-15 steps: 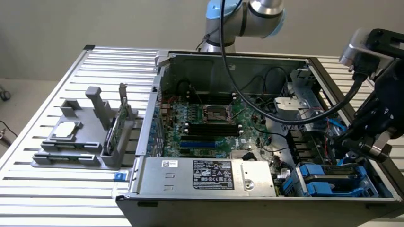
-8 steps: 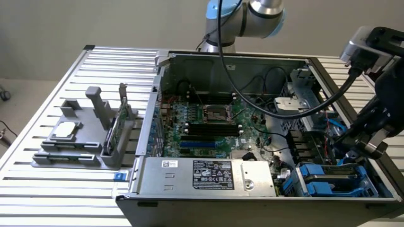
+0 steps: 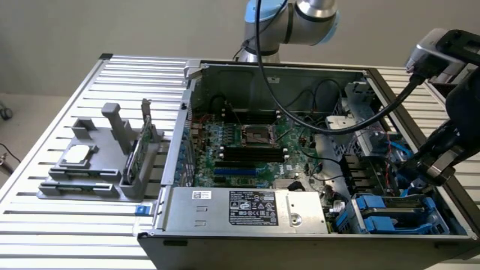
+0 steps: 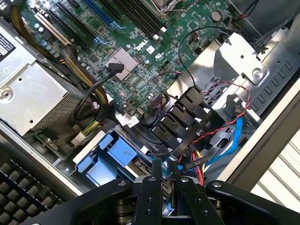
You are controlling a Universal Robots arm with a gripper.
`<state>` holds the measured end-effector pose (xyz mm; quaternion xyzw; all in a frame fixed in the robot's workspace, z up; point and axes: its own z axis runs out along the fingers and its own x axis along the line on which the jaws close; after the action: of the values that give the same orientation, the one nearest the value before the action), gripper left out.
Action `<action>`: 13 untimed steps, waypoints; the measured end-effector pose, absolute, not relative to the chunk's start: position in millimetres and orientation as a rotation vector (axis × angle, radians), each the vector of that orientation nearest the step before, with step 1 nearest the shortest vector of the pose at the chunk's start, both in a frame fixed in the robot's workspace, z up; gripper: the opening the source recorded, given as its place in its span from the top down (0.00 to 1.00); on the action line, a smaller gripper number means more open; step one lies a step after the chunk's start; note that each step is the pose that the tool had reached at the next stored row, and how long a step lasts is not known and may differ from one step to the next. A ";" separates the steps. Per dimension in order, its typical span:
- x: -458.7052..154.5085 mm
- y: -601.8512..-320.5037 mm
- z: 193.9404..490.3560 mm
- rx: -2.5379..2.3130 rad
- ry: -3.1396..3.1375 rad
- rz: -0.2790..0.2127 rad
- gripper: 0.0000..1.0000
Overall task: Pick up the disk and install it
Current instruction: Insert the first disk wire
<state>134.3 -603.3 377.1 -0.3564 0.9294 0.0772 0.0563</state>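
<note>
1. A slatted silver metal tabletop (image 3: 45,112) carries an open grey-walled computer case (image 3: 225,70), lying on its side with the interior exposed.
2. My black two-finger gripper (image 4: 167,171) reaches down into the case. In the exterior view it is at the case's near corner on the exterior view's right, above the drive bays.
3. The jaws stand narrow, with only a slim gap between them. They are closed on the disk (image 4: 168,192), of which a strip of blue plastic carrier frame shows in that gap.
4. The disk stands on edge in the drive bay at that corner and is mostly sunk between the bay walls. I cannot tell how far it is seated.
5. A second blue plastic carrier with tabs (image 4: 112,154) sits in the neighbouring bay, just beside the gripped disk. Bundled black, red and blue cables (image 4: 206,145) run close past the gripper.
6. The green motherboard (image 3: 248,140) covers the case floor. A silver rectangular power supply box with a black label (image 3: 240,208) lies along the case's near edge.
7. A grey plastic fixture (image 3: 82,188) rests on the tabletop, well apart from the gripper, between the case and the tabletop edge on the exterior view's left.
8. The fixture holds a small square silver chip (image 3: 78,154) lying flat and a thin dark green circuit card (image 3: 144,149) standing upright.
</note>
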 end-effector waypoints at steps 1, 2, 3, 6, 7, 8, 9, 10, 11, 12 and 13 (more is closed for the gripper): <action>134.3 -603.3 377.0 -1.062 2.825 0.236 0.80; 134.3 -603.3 376.9 -1.042 2.831 0.237 0.80; 134.3 -603.3 376.9 -1.021 2.836 0.238 0.80; 134.3 -603.3 376.7 -0.960 2.852 0.242 0.80; 134.3 -603.3 376.6 -0.940 2.856 0.244 0.80; 134.3 -603.3 376.4 -0.920 2.861 0.246 0.80; 134.3 -603.3 376.2 -0.901 2.865 0.248 0.80; 134.3 -603.3 376.0 -0.880 2.869 0.250 0.80; 134.3 -603.3 375.8 -0.860 2.873 0.252 0.80; 134.3 -603.3 375.7 -0.842 2.876 0.254 0.80; 134.3 -603.3 375.5 -0.821 2.880 0.256 0.80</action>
<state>134.3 -603.3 375.5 -0.2725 0.9560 0.0850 0.0678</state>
